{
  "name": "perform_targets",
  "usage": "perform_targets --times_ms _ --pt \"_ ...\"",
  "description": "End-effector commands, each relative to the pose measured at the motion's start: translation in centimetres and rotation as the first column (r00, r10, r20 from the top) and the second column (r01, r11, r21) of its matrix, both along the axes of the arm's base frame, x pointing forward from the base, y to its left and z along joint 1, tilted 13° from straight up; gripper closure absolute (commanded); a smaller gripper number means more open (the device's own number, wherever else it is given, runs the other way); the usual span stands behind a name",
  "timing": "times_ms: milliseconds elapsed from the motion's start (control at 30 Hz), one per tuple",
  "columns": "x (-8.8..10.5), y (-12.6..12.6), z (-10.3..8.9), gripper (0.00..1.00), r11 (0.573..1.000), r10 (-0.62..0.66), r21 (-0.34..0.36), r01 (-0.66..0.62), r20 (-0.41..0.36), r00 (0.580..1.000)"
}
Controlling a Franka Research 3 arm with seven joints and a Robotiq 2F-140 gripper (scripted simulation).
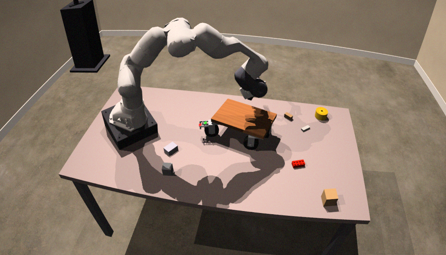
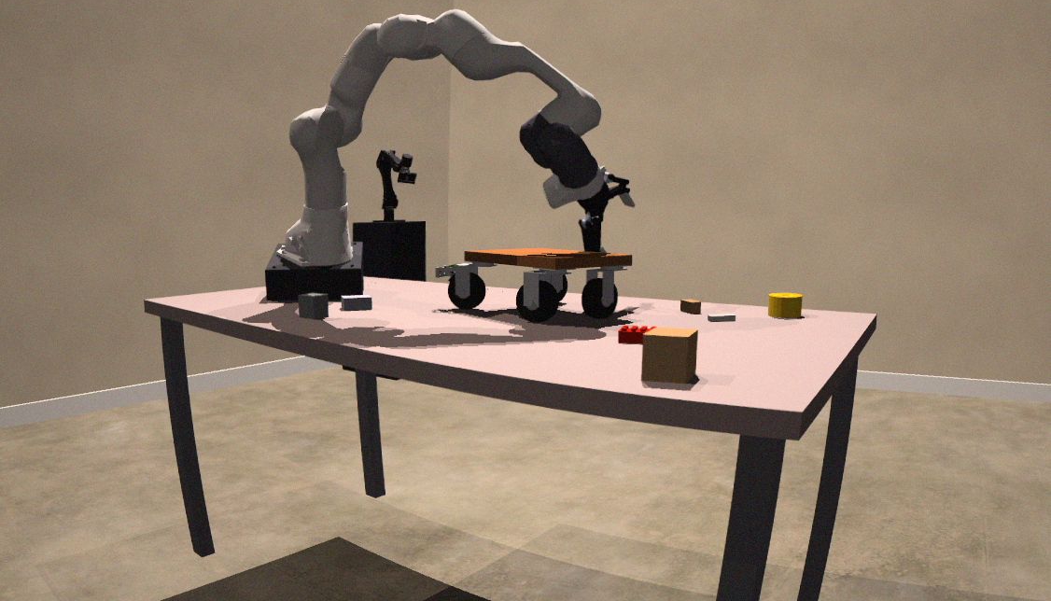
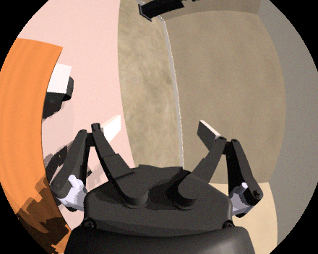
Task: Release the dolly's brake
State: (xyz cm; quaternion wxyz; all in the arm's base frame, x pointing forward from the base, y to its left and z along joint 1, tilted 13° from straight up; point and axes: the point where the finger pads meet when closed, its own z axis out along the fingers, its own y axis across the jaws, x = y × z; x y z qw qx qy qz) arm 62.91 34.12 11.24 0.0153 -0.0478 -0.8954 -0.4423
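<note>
The dolly (image 1: 243, 117) has an orange wooden deck and black casters, and it stands on the pink table. It also shows in the exterior view (image 2: 546, 257) and at the left of the wrist view (image 3: 19, 126). The brake pedal (image 1: 204, 123) sticks out from the caster at the dolly's left corner, with a red end and a green end. It also shows in the exterior view (image 2: 445, 270). I cannot tell which end is down. My gripper (image 2: 606, 215) is open and empty, just above the deck's far right edge. In the wrist view (image 3: 155, 130) its fingers are spread wide with nothing between them.
A white block (image 1: 170, 148) and a grey block (image 1: 167, 168) lie left of the dolly. A red brick (image 1: 298, 163), a tan cube (image 1: 329, 196), a yellow cylinder (image 1: 321, 113), a small brown block (image 1: 288, 115) and a small white block (image 1: 305, 128) lie to the right.
</note>
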Motion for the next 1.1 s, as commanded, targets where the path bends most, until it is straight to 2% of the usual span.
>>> perform_targets --times_ms 0,33,67,233,367,400,433,600,633,700,733,867,900,1033,1067 --pt "0.0 0.0 0.0 0.00 1.000 0.000 0.000 0.000 0.000 1.000" --pt "0.0 0.0 0.0 0.00 1.000 0.000 0.000 0.000 0.000 1.000" --pt "0.0 0.0 0.0 1.00 1.000 0.000 0.000 0.000 0.000 1.000" --pt "-0.4 -0.3 0.2 1.00 0.999 0.045 -0.016 -0.045 0.045 0.998" --pt "-1.8 -1.1 0.7 1.00 0.981 0.189 -0.074 -0.179 0.175 0.966" --pt "-1.8 -1.1 0.7 1.00 0.981 0.189 -0.074 -0.179 0.175 0.966" --pt "-2.4 -1.4 0.9 1.00 0.969 0.245 -0.099 -0.228 0.221 0.944" --pt "-2.4 -1.4 0.9 1.00 0.969 0.245 -0.099 -0.228 0.221 0.944" --pt "-3.0 -1.8 1.1 1.00 0.950 0.308 -0.130 -0.282 0.269 0.913" --pt "-3.0 -1.8 1.1 1.00 0.950 0.308 -0.130 -0.282 0.269 0.913" --pt "-3.6 -2.3 1.4 1.00 0.925 0.378 -0.167 -0.341 0.320 0.869" --pt "-3.6 -2.3 1.4 1.00 0.925 0.378 -0.167 -0.341 0.320 0.869" --pt "-4.3 -2.9 1.6 1.00 0.891 0.453 -0.211 -0.402 0.369 0.811" --pt "-4.3 -2.9 1.6 1.00 0.891 0.453 -0.211 -0.402 0.369 0.811" --pt "-5.1 -3.5 1.9 1.00 0.847 0.532 -0.261 -0.463 0.417 0.737"
